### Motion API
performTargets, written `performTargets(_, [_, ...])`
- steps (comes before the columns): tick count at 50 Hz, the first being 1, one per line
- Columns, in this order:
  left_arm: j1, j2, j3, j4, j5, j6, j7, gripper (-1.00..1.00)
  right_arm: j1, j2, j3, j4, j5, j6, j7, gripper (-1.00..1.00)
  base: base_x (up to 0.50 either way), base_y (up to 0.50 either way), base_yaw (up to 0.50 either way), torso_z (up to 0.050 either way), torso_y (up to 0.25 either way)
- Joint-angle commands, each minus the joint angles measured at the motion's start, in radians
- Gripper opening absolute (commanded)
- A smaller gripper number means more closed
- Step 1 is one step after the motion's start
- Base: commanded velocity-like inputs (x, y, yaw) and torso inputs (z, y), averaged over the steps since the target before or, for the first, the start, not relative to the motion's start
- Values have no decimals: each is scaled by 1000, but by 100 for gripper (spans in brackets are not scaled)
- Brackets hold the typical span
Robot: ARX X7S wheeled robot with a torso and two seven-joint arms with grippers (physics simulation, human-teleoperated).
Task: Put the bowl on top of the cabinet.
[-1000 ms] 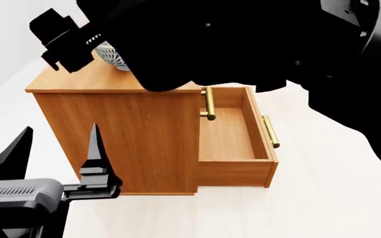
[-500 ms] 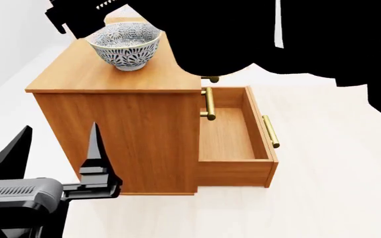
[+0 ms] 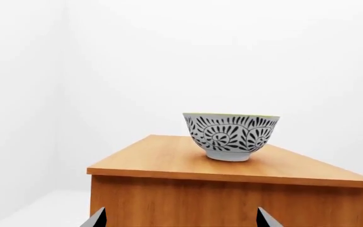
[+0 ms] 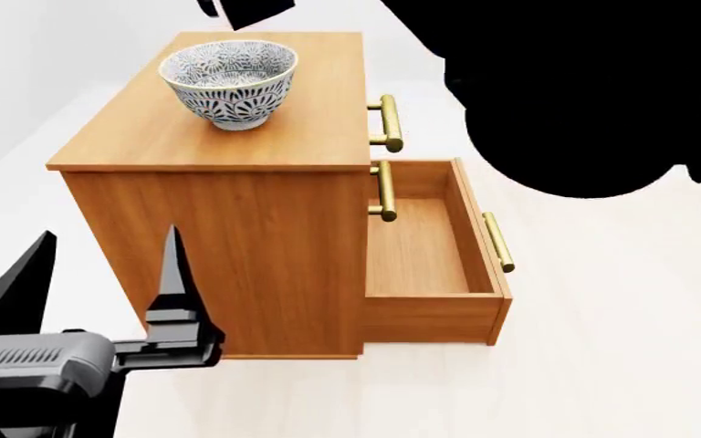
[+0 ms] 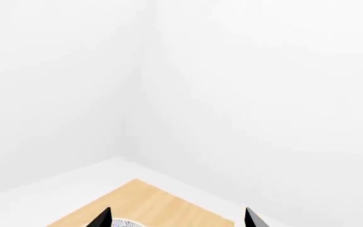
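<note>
The bowl [image 4: 229,84] stands upright on the flat top of the cabinet [image 4: 216,246], near its middle, held by neither claw. The right claw [image 5: 176,218] is above it with its two dark fingertips [image 5: 101,218] spread apart and empty; in the right wrist view only a sliver of the bowl's patterned rim shows between those tips. The left claw [image 4: 107,274] is low at about 7 o'clock in the head view, beside the cabinet's side panel, its pointed black fingers parted and holding nothing, well apart from the bowl.

The bowl is round, glossy ceramic, white with a dense dark leaf pattern inside and out, on a narrow foot. The cabinet is boxy, orange-brown wood grain with brass bar handles [image 4: 386,123]. Its lower drawer [image 4: 430,255] is pulled open, at 3 o'clock from the cabinet's body.
</note>
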Motion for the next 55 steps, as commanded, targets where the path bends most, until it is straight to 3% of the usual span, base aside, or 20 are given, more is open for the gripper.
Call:
performTargets(1, [4,-1,6,2,8,3,-3,100,-19,115,40,-127,16,-22,81,100,0,0,0,0,0])
performTargets(55, [-12,-8,29,10,10,-6,-21,100,-391,535,109,-610,-68,-245,272,100,0,0,0,0,0])
